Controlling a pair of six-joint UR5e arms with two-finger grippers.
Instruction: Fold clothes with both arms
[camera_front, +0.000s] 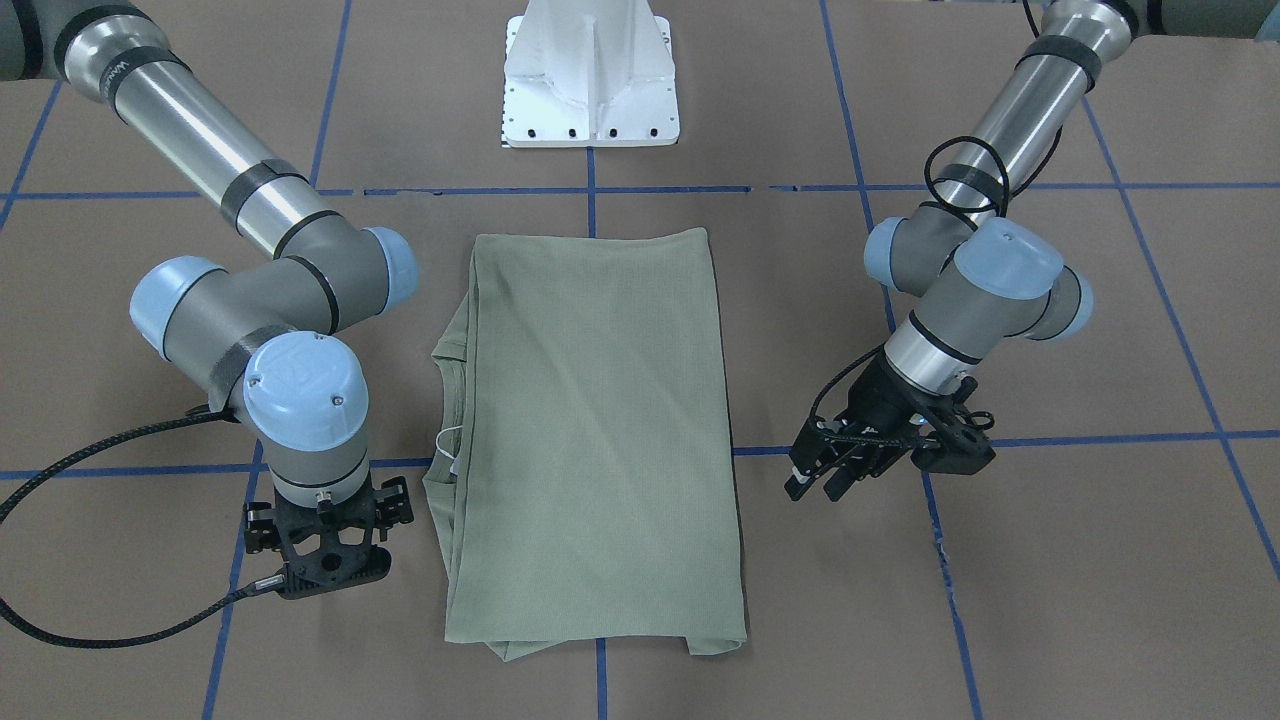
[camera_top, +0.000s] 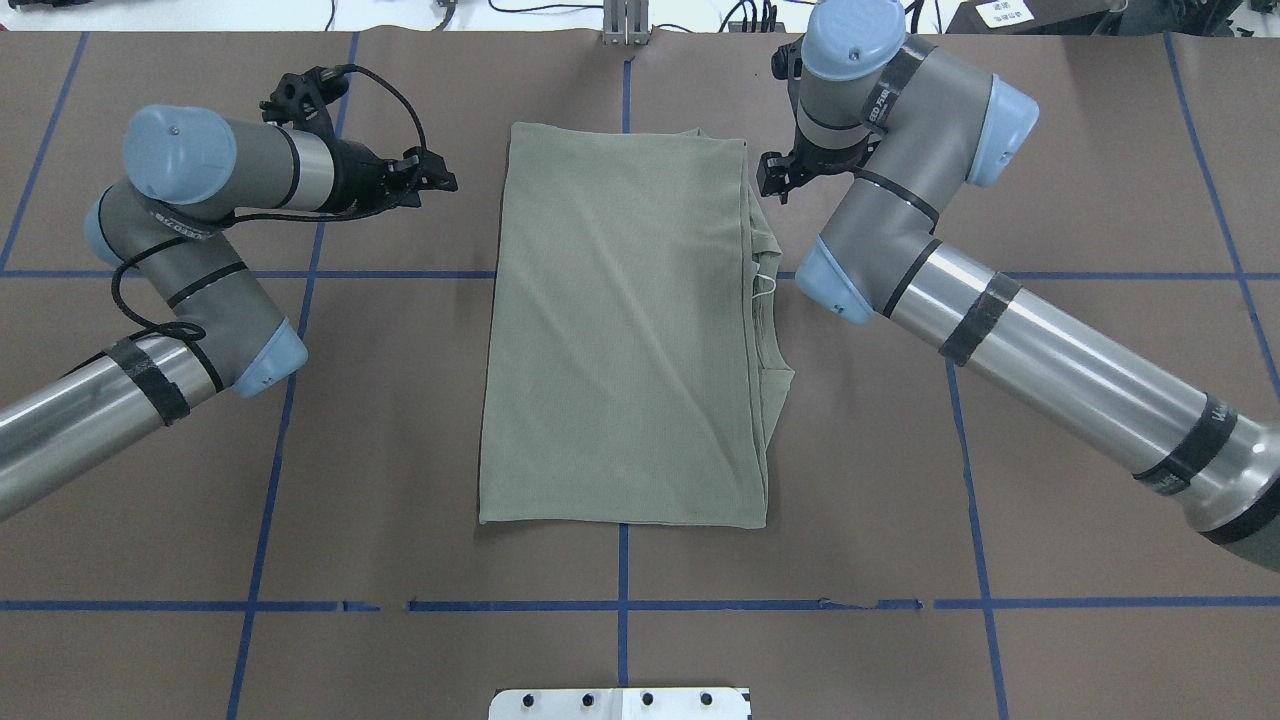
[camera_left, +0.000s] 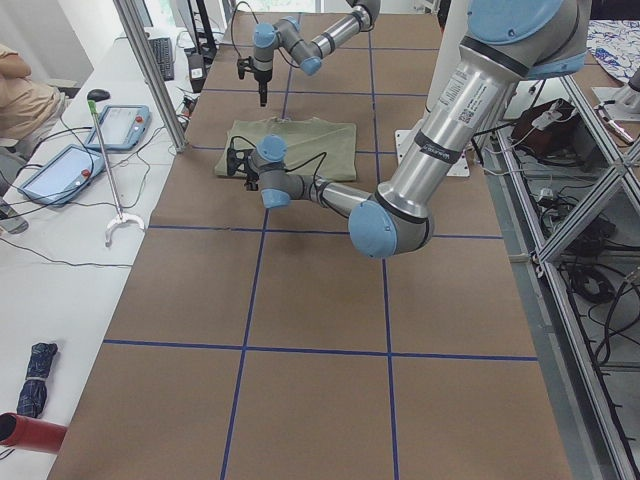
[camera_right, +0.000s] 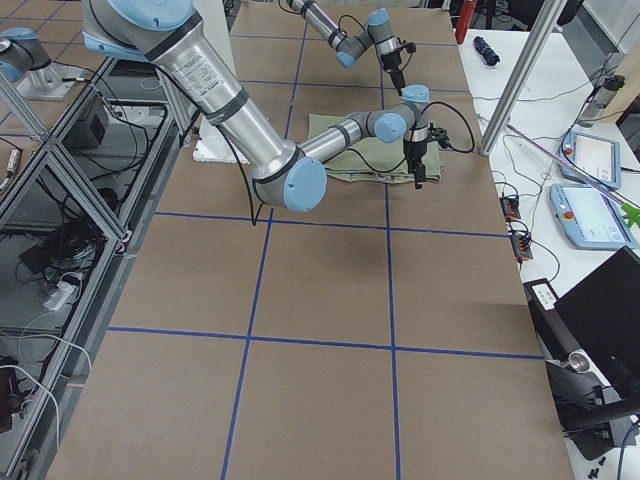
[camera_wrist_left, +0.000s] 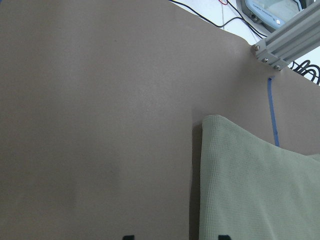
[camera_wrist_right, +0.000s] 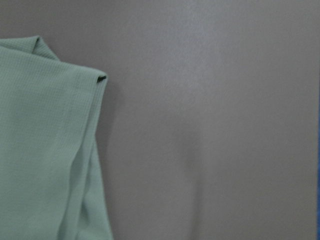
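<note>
The sage-green shirt (camera_front: 600, 430) lies folded into a tall rectangle mid-table (camera_top: 620, 330). Its ribbed collar and white tag (camera_top: 766, 285) show at the edge on my right arm's side. My left gripper (camera_front: 815, 488) hovers open beside the shirt's far corner (camera_top: 440, 180). In the left wrist view its two tips stand wide apart with nothing between them, and the shirt's corner (camera_wrist_left: 250, 190) lies below. My right gripper (camera_front: 325, 560) points down beside the opposite far corner (camera_top: 775, 180), its fingers hidden under the wrist. The right wrist view shows layered shirt edge (camera_wrist_right: 45, 150) at left and mostly bare table.
The white pedestal base (camera_front: 590, 90) stands at the robot's side of the table. Blue tape lines (camera_top: 620, 605) grid the brown table cover. A metal frame post (camera_wrist_left: 285, 40) rises past the shirt's far end. A person (camera_left: 20, 95) and tablets sit at a side bench.
</note>
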